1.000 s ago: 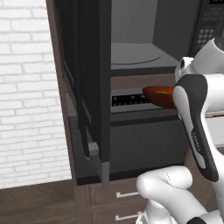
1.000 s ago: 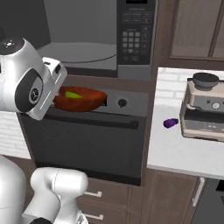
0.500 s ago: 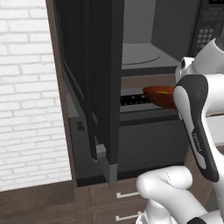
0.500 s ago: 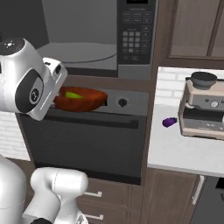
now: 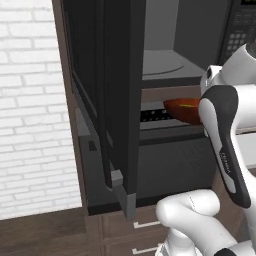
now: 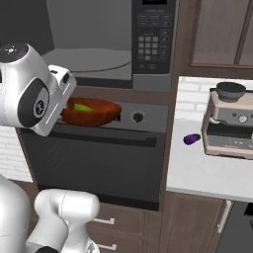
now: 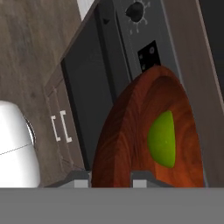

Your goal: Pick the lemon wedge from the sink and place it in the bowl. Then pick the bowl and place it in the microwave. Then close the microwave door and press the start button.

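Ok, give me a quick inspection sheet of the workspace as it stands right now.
Surface: white counter right of the oven.
Job's things: bowl held in front of the oven's control panel, below the microwave; lemon wedge inside it; microwave door open.
Clutter: small purple item, coffee machine on the counter.
Gripper: fingers closed on the bowl's rim.
Cables: nothing seen.
Surroundings: oven, drawers, upper cabinets, white brick wall.

You're in a rendered home kitchen: built-in microwave (image 6: 106,44) stacked over a knobbed oven (image 6: 99,163), dark wood cabinets (image 6: 217,32), white brick wall (image 5: 30,105), espresso machine (image 6: 230,123) on a pale counter (image 6: 202,170).
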